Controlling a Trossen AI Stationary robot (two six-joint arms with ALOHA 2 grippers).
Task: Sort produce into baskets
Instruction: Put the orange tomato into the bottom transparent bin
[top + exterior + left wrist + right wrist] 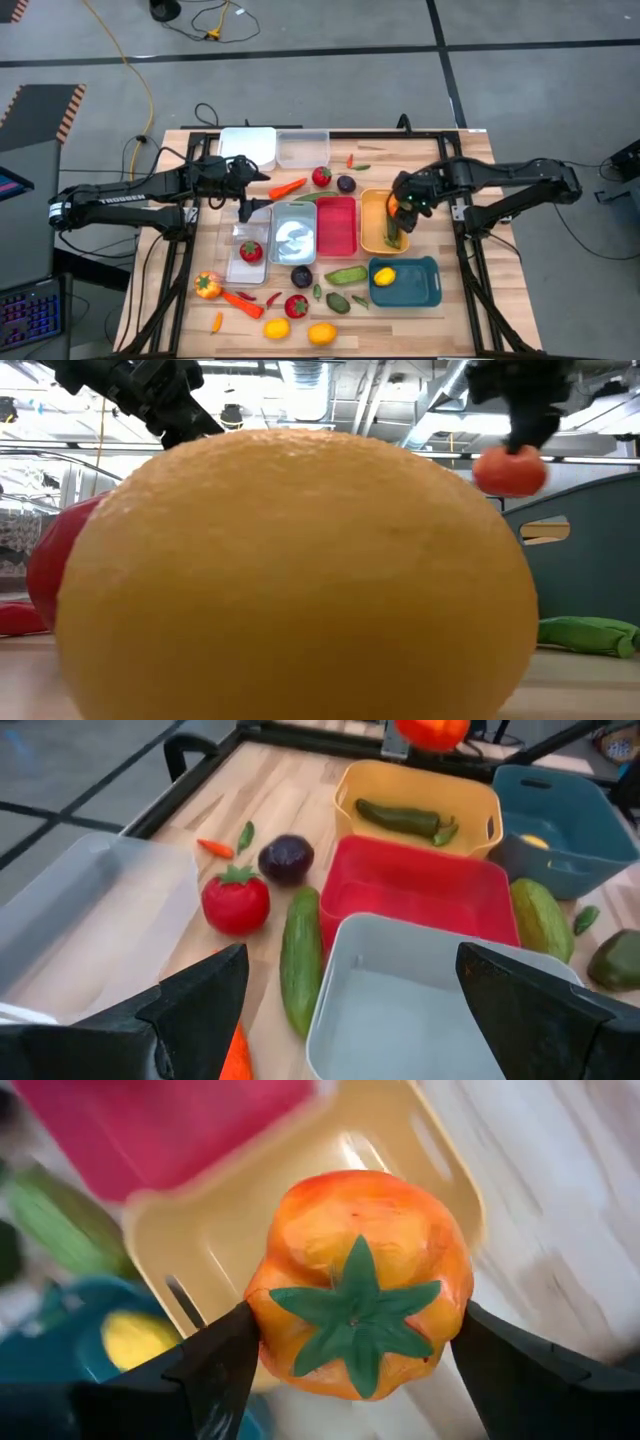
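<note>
Right hand point(350, 1350) clamped on orange pepper point(360, 1280) above yellow basket point(374, 240), left hand point(350, 1010) apart over silver basket point(400, 1010)

The red bin point(336, 225) lies empty between the grey bin point(292, 232) and yellow bin point(372, 232); a cucumber point(300, 960) lies by the far rim.

Low view blocked by orange fruit point(295, 575)
</note>
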